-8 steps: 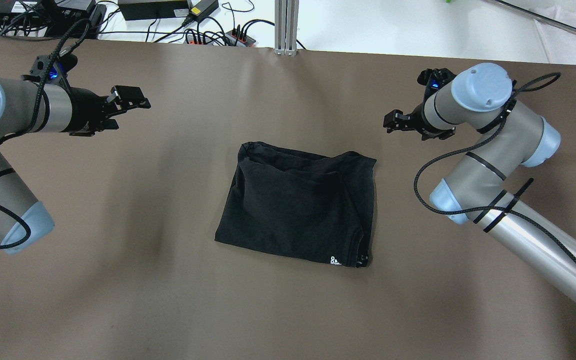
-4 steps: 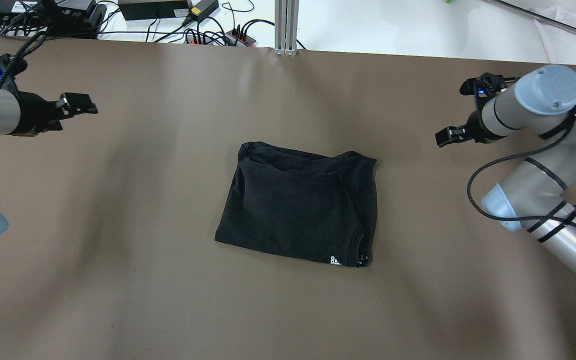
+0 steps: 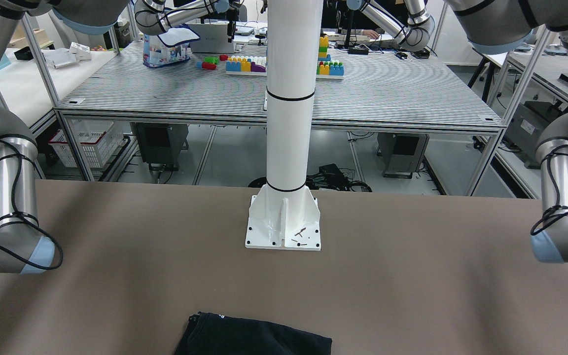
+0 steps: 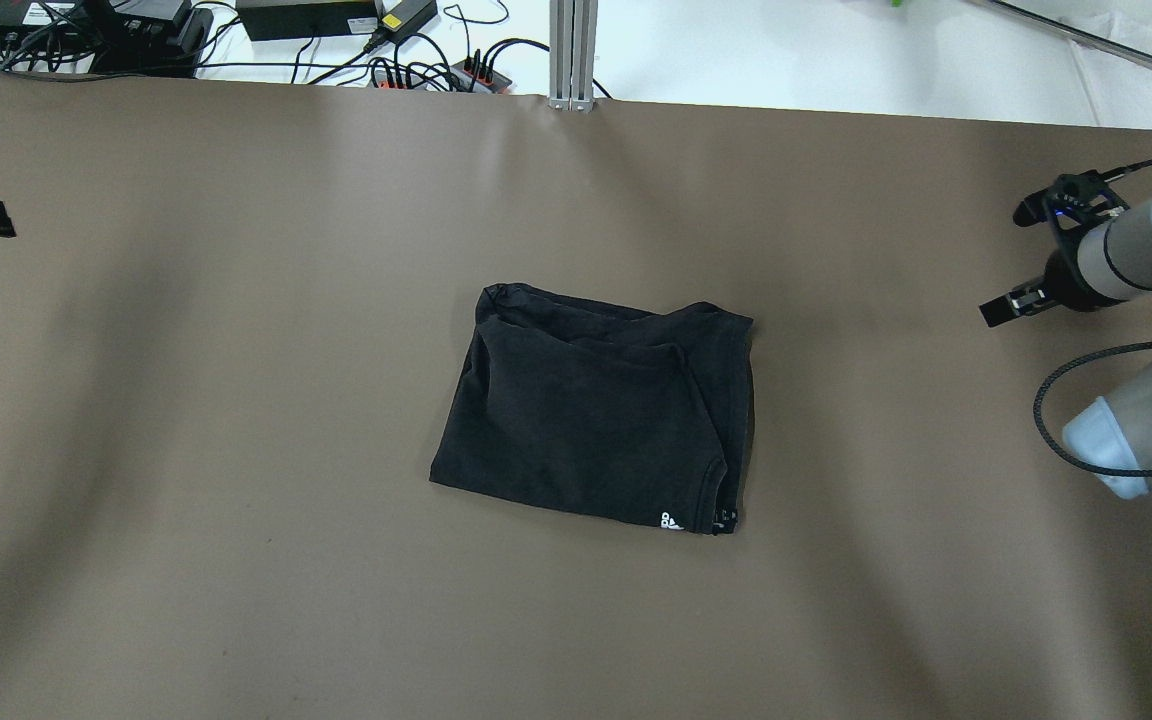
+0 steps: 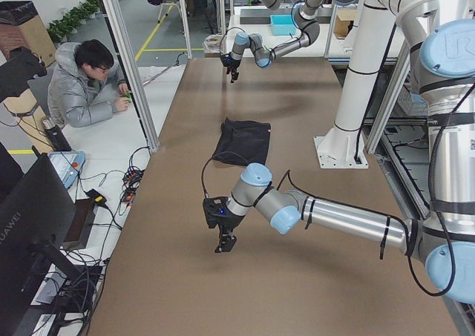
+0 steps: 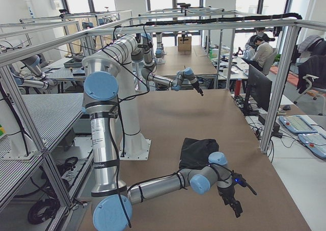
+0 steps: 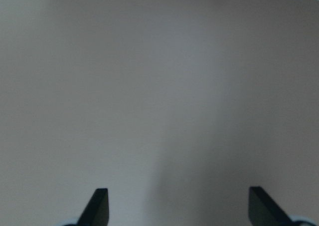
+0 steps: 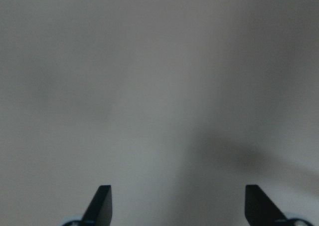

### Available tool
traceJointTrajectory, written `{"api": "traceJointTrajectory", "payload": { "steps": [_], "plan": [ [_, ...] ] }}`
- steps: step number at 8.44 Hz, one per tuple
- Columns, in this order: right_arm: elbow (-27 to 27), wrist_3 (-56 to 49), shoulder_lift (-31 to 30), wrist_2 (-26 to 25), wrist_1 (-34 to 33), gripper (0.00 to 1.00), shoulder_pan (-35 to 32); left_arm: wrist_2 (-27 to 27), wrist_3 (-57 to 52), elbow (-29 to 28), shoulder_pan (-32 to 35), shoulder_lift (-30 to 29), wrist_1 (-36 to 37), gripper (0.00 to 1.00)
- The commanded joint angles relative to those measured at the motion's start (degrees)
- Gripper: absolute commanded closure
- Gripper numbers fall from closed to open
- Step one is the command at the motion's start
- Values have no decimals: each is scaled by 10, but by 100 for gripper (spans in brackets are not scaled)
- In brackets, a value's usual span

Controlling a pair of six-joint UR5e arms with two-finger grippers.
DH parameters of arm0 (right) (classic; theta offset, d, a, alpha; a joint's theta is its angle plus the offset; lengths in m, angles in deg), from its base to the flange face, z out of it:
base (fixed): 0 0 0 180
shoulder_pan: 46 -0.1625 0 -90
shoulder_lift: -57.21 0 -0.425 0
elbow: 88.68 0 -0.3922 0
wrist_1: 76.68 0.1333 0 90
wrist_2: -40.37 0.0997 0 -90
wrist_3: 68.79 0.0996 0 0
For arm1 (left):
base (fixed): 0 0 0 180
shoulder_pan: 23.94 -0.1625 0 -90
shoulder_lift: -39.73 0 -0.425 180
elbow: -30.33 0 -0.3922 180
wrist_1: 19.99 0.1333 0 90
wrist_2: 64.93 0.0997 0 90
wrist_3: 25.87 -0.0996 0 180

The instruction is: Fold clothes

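Black clothes (image 4: 586, 420), plain and matte, with one tiny white logo (image 4: 672, 521) at the corner. Beneath them the surface (image 4: 236, 480) is flat brown, no pattern. White pole (image 3: 290, 123), thin black bands. And the right arm (image 4: 1126, 258) is silver-grey, with pale blue caps and black cable.

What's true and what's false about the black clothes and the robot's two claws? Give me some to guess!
1. The clothes lie folded on the brown table. True.
2. The left gripper is pinching the clothes. False: it is open over bare table, far from them.
3. The right gripper is open. True.
4. The clothes hang on the white pole. False: they lie flat on the table, apart from its base.
5. A small white logo shows at one corner of the clothes. True.
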Motion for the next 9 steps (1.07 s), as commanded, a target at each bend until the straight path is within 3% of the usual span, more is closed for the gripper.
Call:
{"api": "traceJointTrajectory", "payload": {
  "steps": [1,2,4,6,9],
  "plan": [
    [-14,-144,-45,-58,-1,6,-57,6,-80,8,35,60,17,0],
    [-20,-206,-61,-58,-2,6,-84,16,-142,13,43,74,17,0],
    [-38,-223,-100,-58,4,6,-116,104,-234,22,41,111,16,0],
    [-68,-217,-115,-57,7,6,-153,118,-338,23,65,115,16,0],
    [-70,-213,-119,-53,8,6,-183,130,-450,22,102,115,-5,0]
  ]
}}
